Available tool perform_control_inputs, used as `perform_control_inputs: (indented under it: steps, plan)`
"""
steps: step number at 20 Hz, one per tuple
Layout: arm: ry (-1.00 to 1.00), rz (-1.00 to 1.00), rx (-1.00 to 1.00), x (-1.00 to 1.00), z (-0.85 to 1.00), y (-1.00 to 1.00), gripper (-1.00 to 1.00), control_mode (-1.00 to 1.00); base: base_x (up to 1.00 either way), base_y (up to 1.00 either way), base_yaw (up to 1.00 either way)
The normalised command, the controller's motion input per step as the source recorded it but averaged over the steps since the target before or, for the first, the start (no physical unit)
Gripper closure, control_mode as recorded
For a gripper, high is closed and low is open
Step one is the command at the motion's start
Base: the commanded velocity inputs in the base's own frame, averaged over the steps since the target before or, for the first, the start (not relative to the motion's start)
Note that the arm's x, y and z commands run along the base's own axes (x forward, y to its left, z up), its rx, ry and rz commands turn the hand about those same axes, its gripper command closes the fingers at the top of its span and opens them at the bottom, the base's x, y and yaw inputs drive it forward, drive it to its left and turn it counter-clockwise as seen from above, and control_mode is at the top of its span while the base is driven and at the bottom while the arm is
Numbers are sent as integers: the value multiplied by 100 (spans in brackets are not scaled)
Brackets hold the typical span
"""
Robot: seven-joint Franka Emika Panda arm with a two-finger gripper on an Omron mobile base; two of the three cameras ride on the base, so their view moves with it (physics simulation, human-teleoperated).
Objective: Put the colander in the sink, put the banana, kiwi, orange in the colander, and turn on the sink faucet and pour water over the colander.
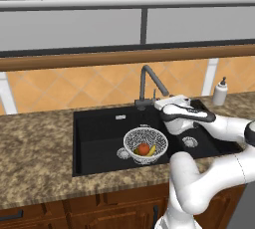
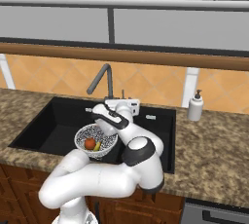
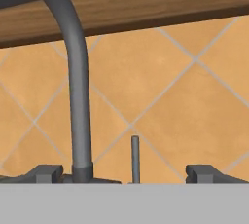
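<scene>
The colander [image 2: 96,140] sits in the sink [image 2: 48,125] holding the orange [image 2: 90,143] and banana [image 2: 97,146], below the sink faucet [image 2: 103,80].

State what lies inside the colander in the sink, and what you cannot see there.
Inside the colander sit the orange and the banana. A dark bit beside the orange may be the kiwi, but it is too small to tell. The mesh wall hides the fruits' undersides.

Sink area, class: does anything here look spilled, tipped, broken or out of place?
Nothing stands out. The colander sits upright in the sink with fruit inside, the faucet stands straight, and no water is running or spilled.
</scene>
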Motion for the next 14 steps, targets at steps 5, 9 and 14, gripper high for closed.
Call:
perform_control_inputs:
  steps: [5,9,14]
  plan:
    - [0,0,0,24,-3,0,-100,-100,0,0,0]
    - [0,0,0,29,-4,9,-100,-100,0,0,0]
    - [0,0,0,27,-7,13,-100,-100,0,0,0]
